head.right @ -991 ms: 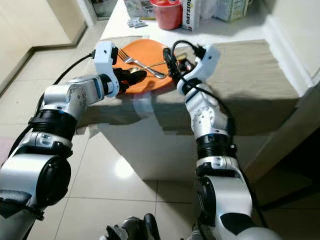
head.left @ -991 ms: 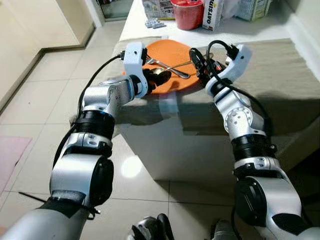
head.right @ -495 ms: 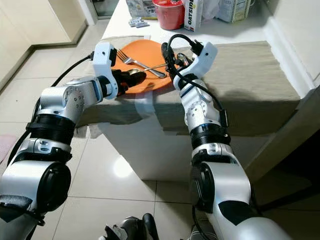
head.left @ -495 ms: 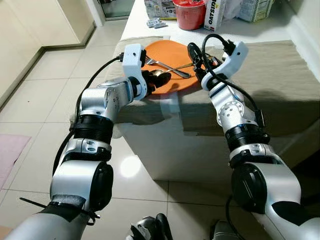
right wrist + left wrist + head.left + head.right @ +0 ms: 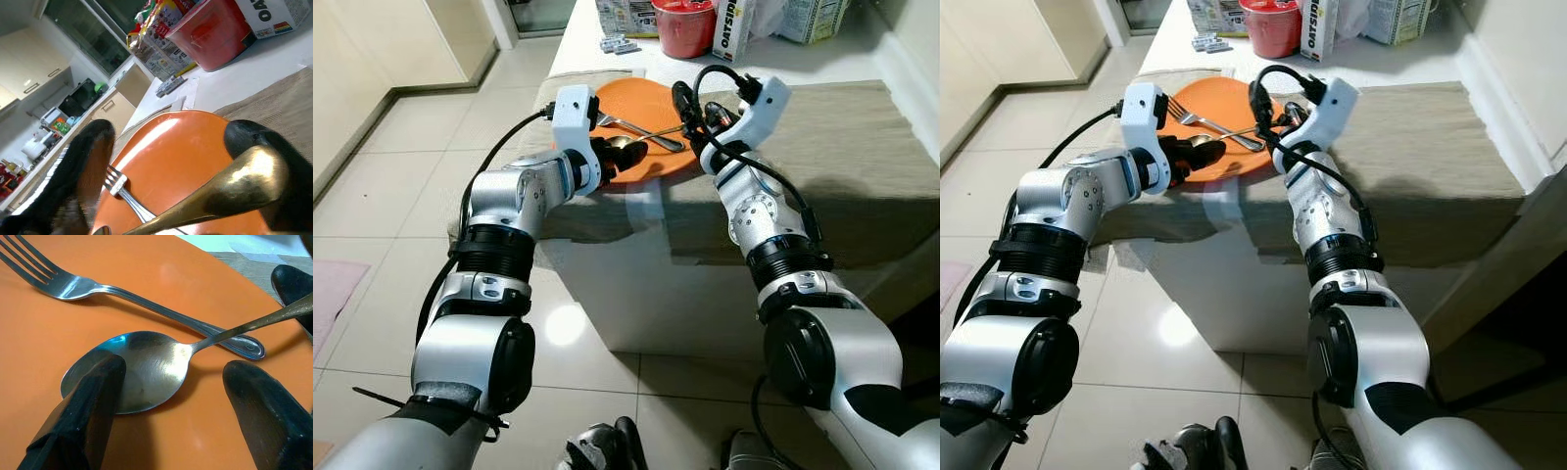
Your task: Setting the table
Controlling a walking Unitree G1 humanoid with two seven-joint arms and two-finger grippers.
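An orange plate (image 5: 646, 98) lies on the tan cloth at the table's near corner, with a fork (image 5: 646, 134) and a spoon (image 5: 628, 143) crossed on it. My left gripper (image 5: 625, 154) is at the plate's near-left rim. It is open, and the spoon's bowl (image 5: 146, 364) lies between its fingers (image 5: 88, 406), one fingertip against the bowl's edge. My right gripper (image 5: 697, 125) is at the plate's right rim, also open. The spoon's golden handle (image 5: 220, 191) rests against one of its fingers (image 5: 279, 161). The fork (image 5: 122, 188) lies further in on the plate (image 5: 166, 142).
A red tub (image 5: 683, 24), an oat carton (image 5: 729, 24) and other boxes stand behind the plate on the white tabletop. The tan cloth (image 5: 852, 127) stretches to the right. The table's front edge (image 5: 646, 211) drops to the tiled floor (image 5: 401, 176).
My right gripper has shifted left, closer to the plate's rim and the spoon's handle. The left gripper, plate, fork and spoon have stayed put.
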